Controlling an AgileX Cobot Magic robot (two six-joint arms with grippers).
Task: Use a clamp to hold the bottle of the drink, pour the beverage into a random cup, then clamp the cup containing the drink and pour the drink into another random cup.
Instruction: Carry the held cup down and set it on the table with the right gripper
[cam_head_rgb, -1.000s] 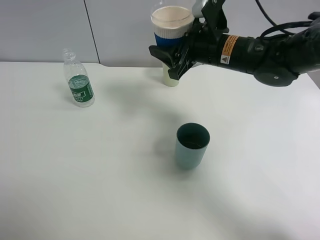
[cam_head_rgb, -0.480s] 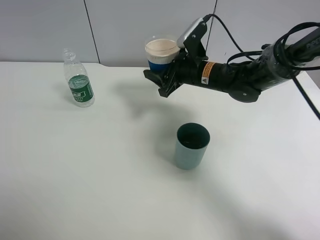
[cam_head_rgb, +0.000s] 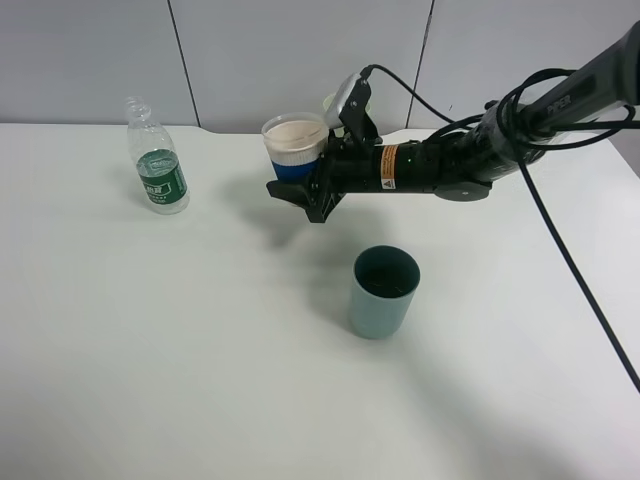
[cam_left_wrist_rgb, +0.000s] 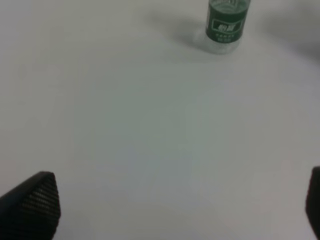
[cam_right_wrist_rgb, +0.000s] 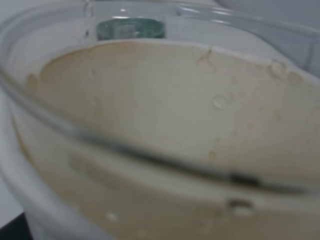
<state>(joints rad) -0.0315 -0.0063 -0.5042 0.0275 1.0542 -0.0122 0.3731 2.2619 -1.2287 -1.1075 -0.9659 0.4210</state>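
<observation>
Over by the counter's (cam_head_rgb: 150, 380) far left edge stands the bottle (cam_head_rgb: 157, 160), upright, long axis vertical, neck pointing straight up, cap off, green label round its middle. The left wrist view catches that same bottle (cam_left_wrist_rgb: 227, 25) well ahead of the left gripper (cam_left_wrist_rgb: 175, 210), whose fingers (cam_left_wrist_rgb: 35, 202) are spread wide with only bare counter (cam_left_wrist_rgb: 140, 125) between them, grasping nothing.

Moving toward the middle: the blue-sleeved cup (cam_head_rgb: 294, 148) is up off the counter, near the far edge, clenched in the fingers of the right gripper (cam_head_rgb: 305, 190). The black arm (cam_head_rgb: 440, 168) comes in from the right, lying almost level, with its orange band just behind the wrist. The cup sits close to upright, mouth facing up, long axis near vertical with perhaps a slight lean; pale beige inside shows. In the right wrist view the cup's inside (cam_right_wrist_rgb: 165, 125) fills nearly everything, droplets on the wall, and I cannot tell how much liquid sits in it.

Nearer the front, below and to the right of the held cup, the teal tumbler (cam_head_rgb: 383, 292) stands upright on the counter, mouth up, well apart from the bottle.

A sliver of a pale yellow-green cup (cam_head_rgb: 331, 104) peeks out behind the wrist, by the far edge.
</observation>
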